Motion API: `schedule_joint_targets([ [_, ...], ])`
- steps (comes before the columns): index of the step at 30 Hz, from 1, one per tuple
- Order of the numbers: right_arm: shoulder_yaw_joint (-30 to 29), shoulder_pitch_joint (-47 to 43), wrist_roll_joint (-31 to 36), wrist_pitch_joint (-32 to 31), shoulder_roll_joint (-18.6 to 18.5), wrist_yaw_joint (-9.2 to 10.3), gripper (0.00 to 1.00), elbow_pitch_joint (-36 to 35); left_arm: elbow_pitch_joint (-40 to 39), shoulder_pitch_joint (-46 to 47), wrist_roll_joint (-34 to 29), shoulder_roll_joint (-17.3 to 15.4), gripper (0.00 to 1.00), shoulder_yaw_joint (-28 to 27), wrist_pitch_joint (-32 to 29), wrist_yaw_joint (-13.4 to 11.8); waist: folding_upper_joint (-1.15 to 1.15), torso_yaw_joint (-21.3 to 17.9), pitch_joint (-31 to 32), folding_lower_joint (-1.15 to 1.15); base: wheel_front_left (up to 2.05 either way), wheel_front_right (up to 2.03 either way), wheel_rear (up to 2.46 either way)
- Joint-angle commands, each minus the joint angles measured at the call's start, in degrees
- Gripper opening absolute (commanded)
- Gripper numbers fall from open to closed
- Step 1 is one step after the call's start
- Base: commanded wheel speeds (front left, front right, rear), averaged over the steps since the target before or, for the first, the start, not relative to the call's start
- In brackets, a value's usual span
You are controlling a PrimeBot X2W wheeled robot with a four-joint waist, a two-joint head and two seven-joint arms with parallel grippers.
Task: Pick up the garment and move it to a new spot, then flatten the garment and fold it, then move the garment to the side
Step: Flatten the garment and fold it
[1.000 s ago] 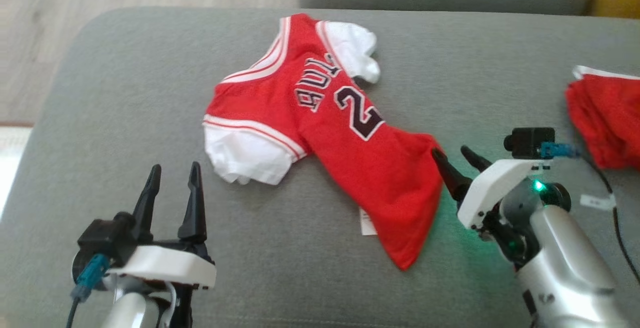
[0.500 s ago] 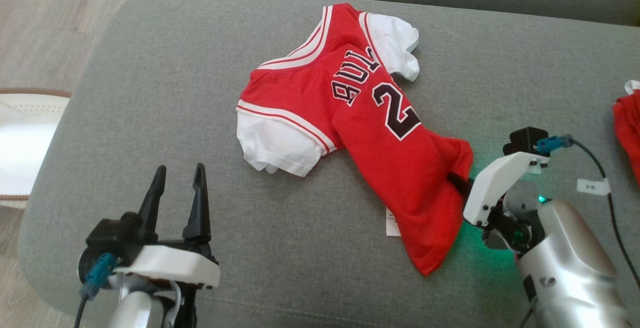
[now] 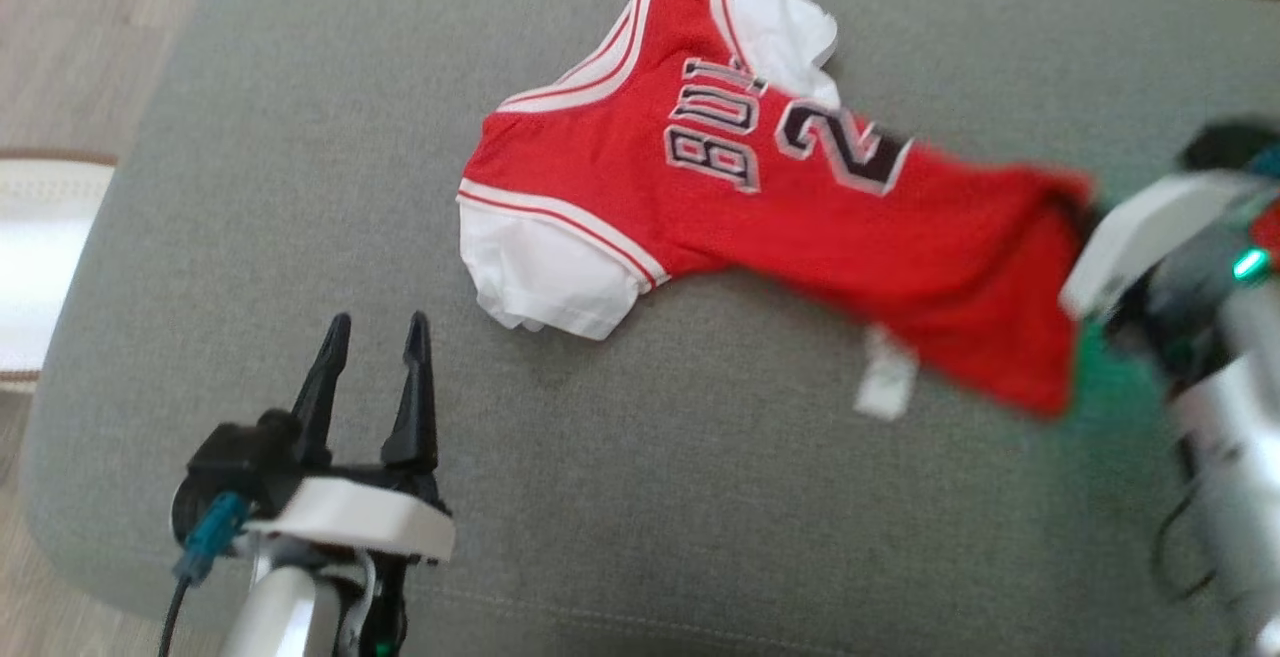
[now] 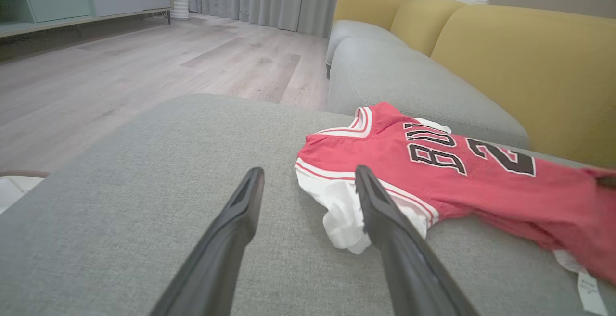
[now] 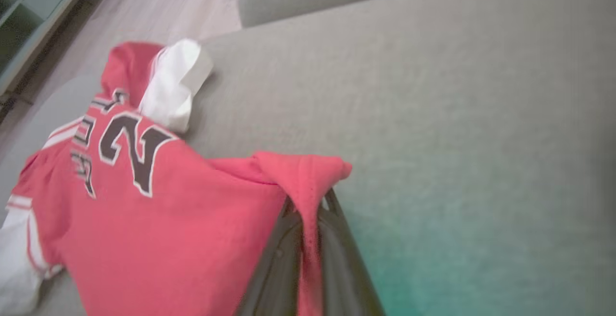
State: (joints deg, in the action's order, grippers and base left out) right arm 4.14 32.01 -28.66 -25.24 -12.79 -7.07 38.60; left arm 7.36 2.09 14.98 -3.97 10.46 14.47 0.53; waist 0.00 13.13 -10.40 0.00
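Where the right claw [image 5: 309, 204] grips, the red jersey [image 3: 740, 217] — white-sleeved — bunches

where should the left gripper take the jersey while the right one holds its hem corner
Take the near white sleeve at its loose edge, coming from the robot's side, low over the grey cushion. It lies closest to the open left gripper and opposite the hem corner pinched by the right gripper, so a pull there should spread the jersey.

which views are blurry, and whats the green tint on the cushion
Head view: right tool and the jersey end it grips are motion-smeared, its green lamp tints the cushion; right wrist view: soft, same green cast; left wrist view: sharp.
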Motion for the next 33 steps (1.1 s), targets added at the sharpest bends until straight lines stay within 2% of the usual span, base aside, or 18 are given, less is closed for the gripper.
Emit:
schedule_joint_targets([
  [1, -0.26, 5.34, 0.37, -0.58, -2.51, -0.42, 0.00, -1.28, -1.96, 3.37, -0.61, 0.14, 1.00, -1.53, 0.52, 0.35, 0.00, 1.02, -2.34, 0.00, 0.00, 0.00, 0.00],
  [6, -0.75, 11.83, 0.89, -3.13, -8.15, -0.42, 0.00, 3.44, -1.36, 4.85, -0.94, 0.68, 1.00, -0.65, 0.52, 0.90, 0.00, 2.65, -5.41, 0.00, 0.00, 0.00, 0.00],
  [11, -0.69, 15.92, 4.22, -3.48, -12.09, -0.42, 0.00, 11.01, -0.55, 5.91, -1.01, 0.92, 1.00, -0.48, 0.52, 1.08, 0.00, 3.41, -5.99, 0.00, 0.00, 0.00, 0.00],
  [12, -0.98, 16.95, 5.56, -2.24, -12.35, -0.42, 0.15, 13.73, -0.17, 5.96, -1.09, 0.96, 1.00, -0.68, 0.52, 1.03, 0.00, 3.14, -5.55, 0.00, 0.00, 0.00, 0.00],
  [13, -1.32, 17.38, 5.69, -1.26, -11.92, -0.42, 0.87, 14.84, 0.02, 5.92, -1.16, 0.98, 1.00, -0.84, 0.52, 0.99, 0.00, 2.89, -5.24, 0.00, 0.00, 0.00, 0.00],
  [14, -1.64, 17.69, 5.63, -0.04, -11.21, -0.42, 1.00, 15.75, 0.26, 5.91, -1.26, 0.99, 1.00, -1.01, 0.52, 0.99, 0.00, 2.50, -4.80, 0.00, 0.00, 0.00, 0.00],
  [17, -1.42, 18.02, 6.11, 2.68, -9.82, -0.42, 1.00, 16.99, 0.75, 5.85, -1.40, 1.00, 1.00, -1.42, 0.52, 1.11, 0.00, 1.40, -3.86, 0.00, 0.00, 0.00, 0.00],
  [23, 1.32, 17.29, 6.61, 13.21, -5.47, -0.42, 1.00, 15.68, 2.48, 5.75, -1.79, 0.37, 1.00, -2.91, 0.52, 1.70, 0.00, -2.86, -0.06, 0.00, 0.00, 0.00, 0.00],
  [28, 3.47, 13.21, 4.80, 23.93, -2.26, -0.42, 1.00, 9.43, 3.50, 5.26, -1.39, -0.79, 1.00, -4.27, 0.52, 1.81, 0.00, -6.44, 3.37, 0.00, 0.00, 0.00, 0.00],
  [33, 5.40, 3.67, 3.95, 32.95, -0.57, -0.42, 1.00, 0.14, 2.63, 3.82, -0.96, -0.77, 1.00, -5.83, 0.52, 1.25, 0.00, -9.32, 5.95, 0.00, 0.00, 0.00, 0.00],
])
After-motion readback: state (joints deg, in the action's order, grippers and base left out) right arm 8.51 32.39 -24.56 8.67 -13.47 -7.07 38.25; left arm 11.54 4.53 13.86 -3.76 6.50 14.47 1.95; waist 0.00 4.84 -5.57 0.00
